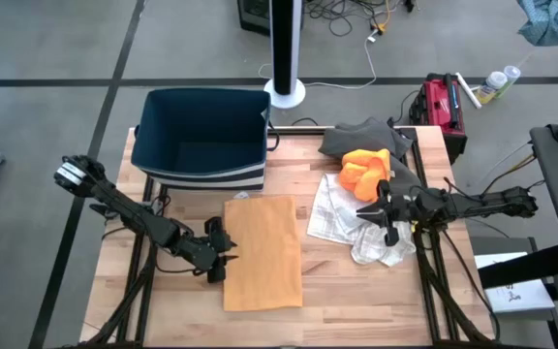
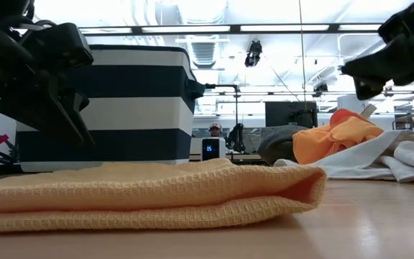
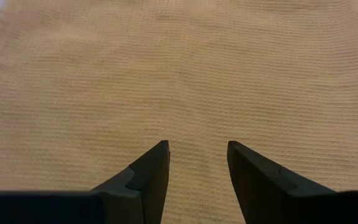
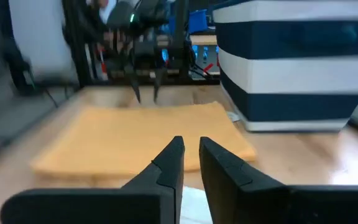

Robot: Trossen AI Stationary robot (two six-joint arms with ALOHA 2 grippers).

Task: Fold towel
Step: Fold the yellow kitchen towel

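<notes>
A tan waffle-weave towel (image 1: 263, 250) lies flat on the wooden table, folded double. Its rounded fold (image 2: 311, 185) faces the table's right in the low view. My left gripper (image 1: 223, 256) hangs open over the towel's left edge, slanting down. Its fingertips (image 3: 197, 148) stand a little above the cloth (image 3: 179, 74), clear of it in the low view (image 2: 77, 133). My right gripper (image 1: 376, 208) is moving, held level, at the table's right over a pile of cloths. It points toward the towel (image 4: 135, 140), with only a narrow gap between its fingers (image 4: 191, 144) and nothing in it.
A dark blue and white striped bin (image 1: 201, 136) stands at the far left, just behind the towel. White cloths (image 1: 356, 233), an orange cloth (image 1: 364, 170) and a grey one (image 1: 361, 139) are heaped at the right. Bare wood (image 1: 356, 291) shows near the front right.
</notes>
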